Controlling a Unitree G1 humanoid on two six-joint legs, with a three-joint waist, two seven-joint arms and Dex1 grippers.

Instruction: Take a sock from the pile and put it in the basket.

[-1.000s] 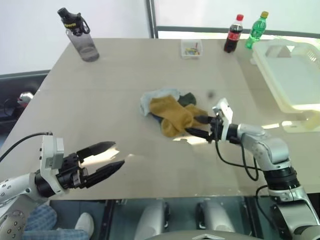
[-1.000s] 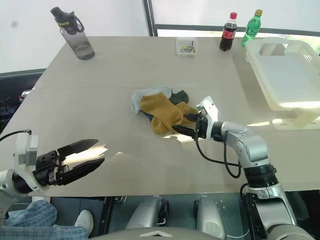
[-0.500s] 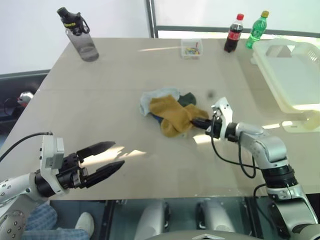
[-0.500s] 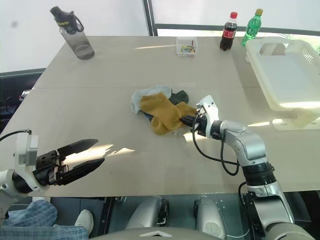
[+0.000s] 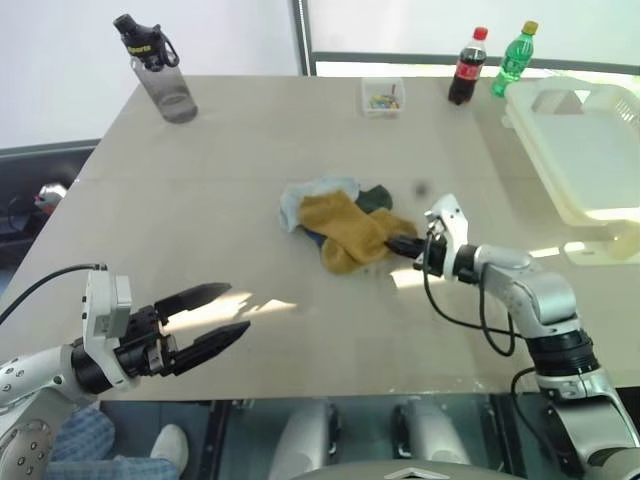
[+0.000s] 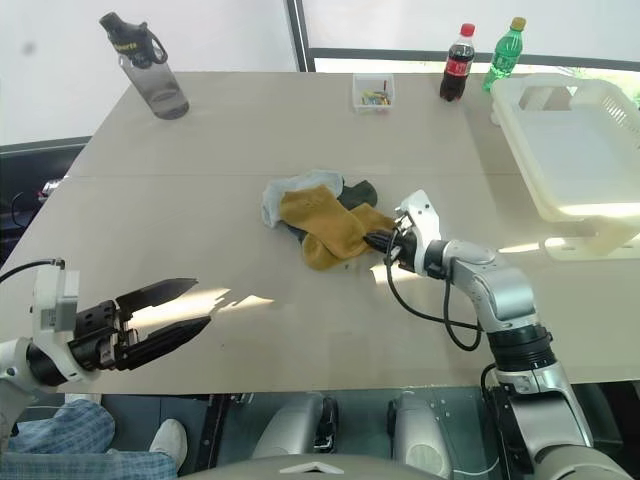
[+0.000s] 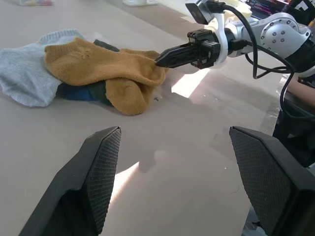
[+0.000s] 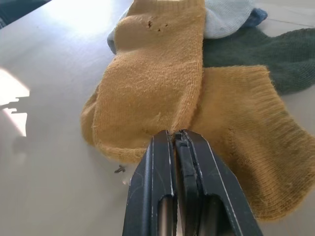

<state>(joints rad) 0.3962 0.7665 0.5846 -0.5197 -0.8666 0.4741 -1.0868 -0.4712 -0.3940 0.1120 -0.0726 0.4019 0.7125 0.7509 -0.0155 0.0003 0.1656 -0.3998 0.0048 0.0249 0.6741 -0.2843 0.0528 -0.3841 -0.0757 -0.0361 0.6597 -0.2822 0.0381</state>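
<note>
The pile (image 5: 338, 218) of socks lies mid-table, with two mustard-yellow ones on top of light blue, dark green and blue ones. My right gripper (image 5: 393, 243) reaches into it from the right, its fingers shut on the near edge of a mustard-yellow sock (image 8: 147, 83), whose fabric creases into the right gripper (image 8: 175, 133). That sock still rests flat on the table. My left gripper (image 5: 238, 308) hovers open over the table's front left, far from the pile. The cream-white basket (image 5: 590, 150) stands at the table's right edge.
A dark water bottle (image 5: 160, 70) stands at the back left. A small clear box (image 5: 383, 97), a cola bottle (image 5: 466, 67) and a green bottle (image 5: 513, 58) line the back edge. Bare tabletop lies between the pile and the basket.
My right gripper's fingers were apart around the mustard sock's edge and have closed on it. The left arm has kept still.
</note>
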